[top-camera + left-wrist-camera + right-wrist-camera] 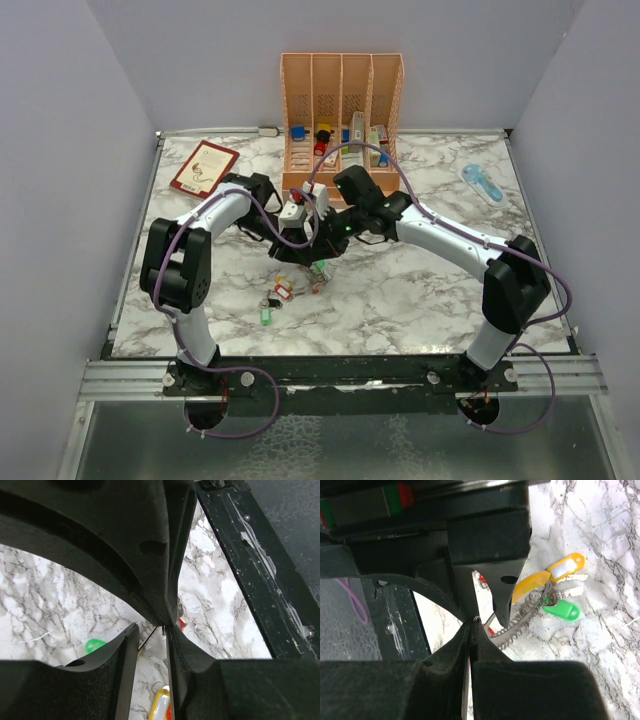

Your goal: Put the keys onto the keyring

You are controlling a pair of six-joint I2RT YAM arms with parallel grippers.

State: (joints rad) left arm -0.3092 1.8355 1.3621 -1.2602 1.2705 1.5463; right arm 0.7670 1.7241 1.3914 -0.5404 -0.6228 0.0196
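Marbled table (pixel 430 290) holds everything: near its middle the keyring (pixel 522 622), strung with yellow, orange and green tagged keys (pixel 568 590), has its wire nipped by the right pincer, pressed together, at 1 o'clock. At 11 o'clock the left pincer is partly open, still closing; two loose keys (pixel 270 302) lie at 7 o'clock.

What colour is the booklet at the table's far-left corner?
The booklet is red with a cream panel; best in top external.
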